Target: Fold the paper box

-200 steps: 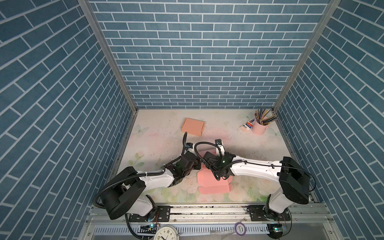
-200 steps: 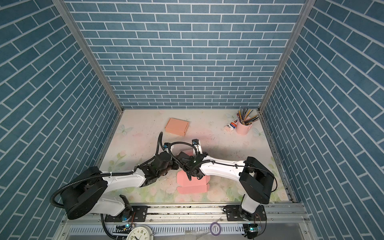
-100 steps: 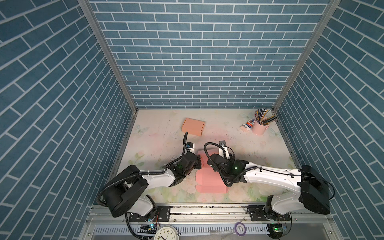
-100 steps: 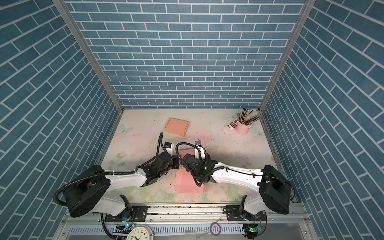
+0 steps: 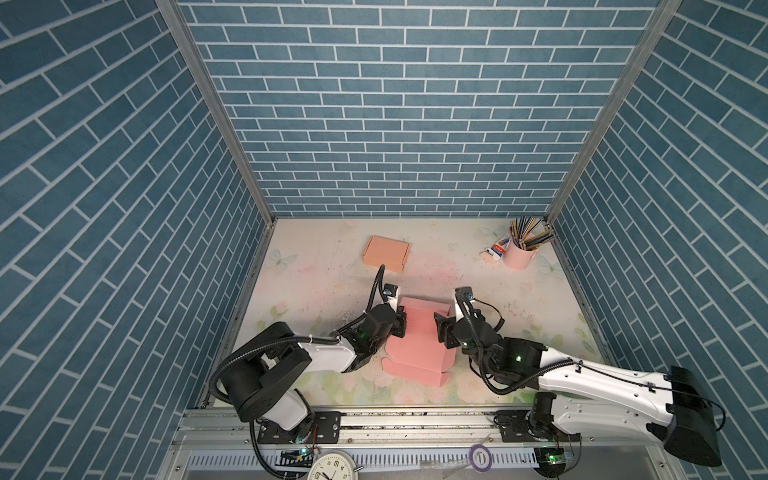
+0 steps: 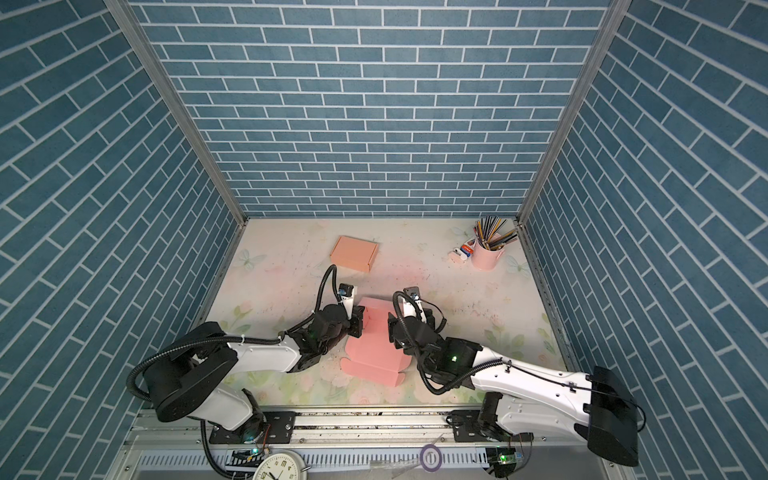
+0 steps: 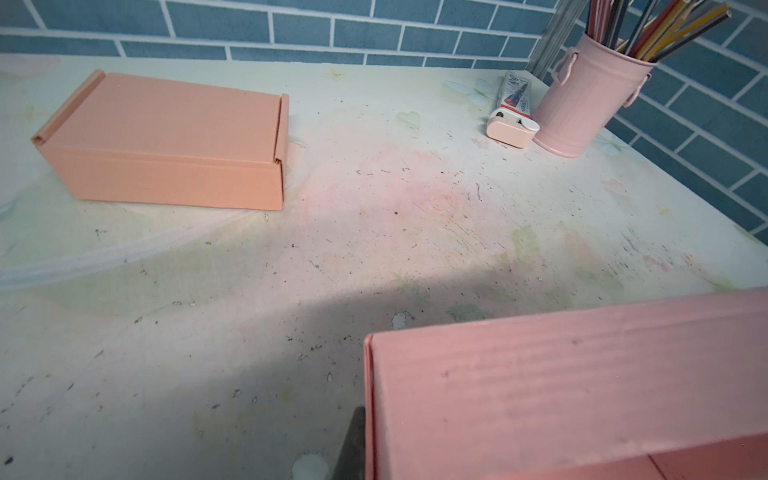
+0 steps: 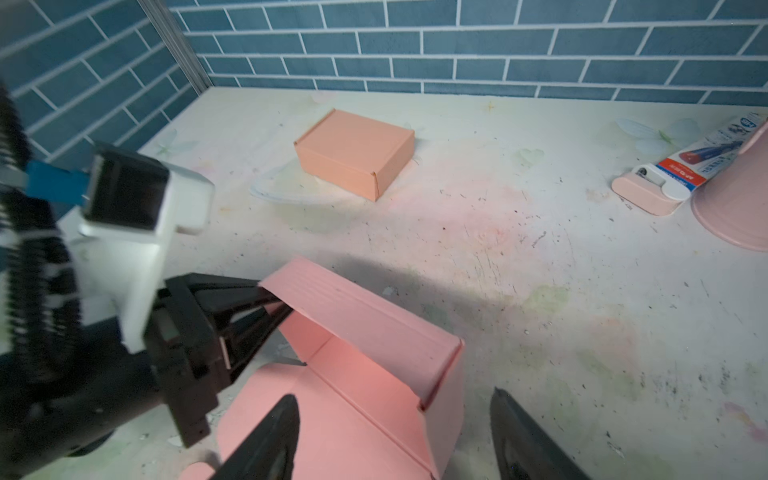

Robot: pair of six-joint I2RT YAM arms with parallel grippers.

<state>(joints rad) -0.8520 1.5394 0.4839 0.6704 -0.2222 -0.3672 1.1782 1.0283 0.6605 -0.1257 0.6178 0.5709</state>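
task box: pink paper box point(image 5: 415, 347) part-folded, front middle of the table point(image 5: 457, 266), between the two arms
box shape: far wall and right side wall stand up, floor panel open to view, front flap lies flat toward the rail
left gripper: point(image 5: 401, 322) clenched on the left end of the far wall; right wrist view shows its fingers point(image 8: 253, 297) pinching the cardboard edge
right gripper: point(image 8: 394, 395) released, fingers spread wide, one over the box floor, the other out over the table, right side wall standing between them; can't make out any contact
both top views: right gripper point(image 6: 392, 332) just beside the box's right edge, left gripper point(image 6: 360, 322) on its left edge
left wrist view: pink wall point(image 7: 561, 386) fills the near field, close and blurry
other box: orange box point(image 5: 386, 254) closed, back left-middle of the table, well apart from the pink one
cup: pink cup point(image 5: 519, 257) with pencils point(image 5: 528, 232), back right corner
tube: white tube point(image 7: 513, 108) lying flat just beside the cup, cap end toward the front
rail: clock point(image 5: 332, 467) and purple tape ring point(image 5: 479, 455) below the table edge
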